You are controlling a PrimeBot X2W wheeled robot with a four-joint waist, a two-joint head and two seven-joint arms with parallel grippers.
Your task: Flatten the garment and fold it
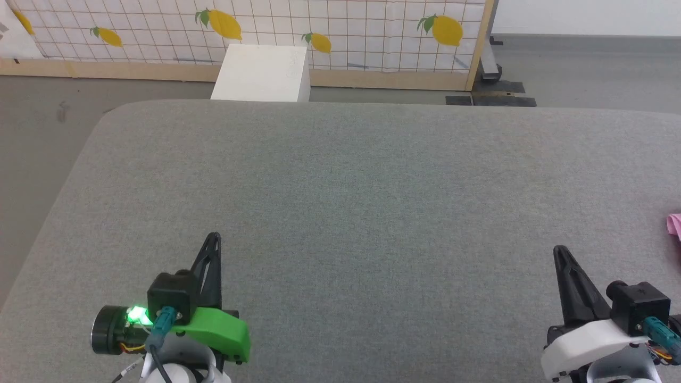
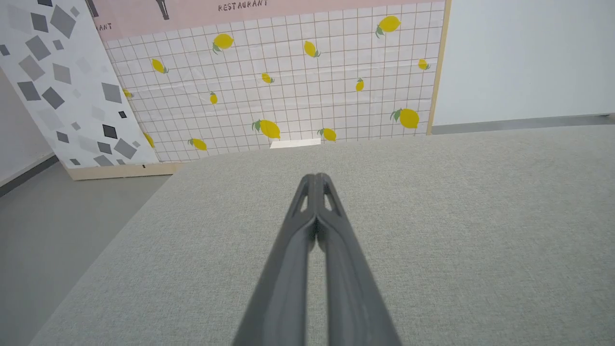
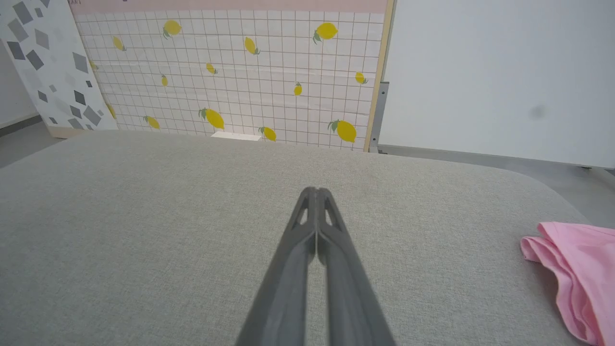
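Note:
The pink garment (image 3: pixel 576 269) lies crumpled on the grey table at the right edge of the right wrist view. A small corner of the garment (image 1: pixel 674 224) shows at the far right of the head view. My right gripper (image 1: pixel 557 250) is shut and empty near the table's front right, left of the garment and apart from it. In its own wrist view the right gripper (image 3: pixel 316 191) has its fingers pressed together. My left gripper (image 1: pixel 214 236) is shut and empty at the front left, its fingertips together in the left wrist view (image 2: pixel 315 177).
The grey fabric-covered table (image 1: pixel 351 181) spreads across the head view with rounded corners. A white box (image 1: pixel 263 73) stands on the floor behind its far edge. A lemon-print panel (image 1: pixel 319 32) runs behind that. Grey floor (image 1: pixel 37 138) lies to the left.

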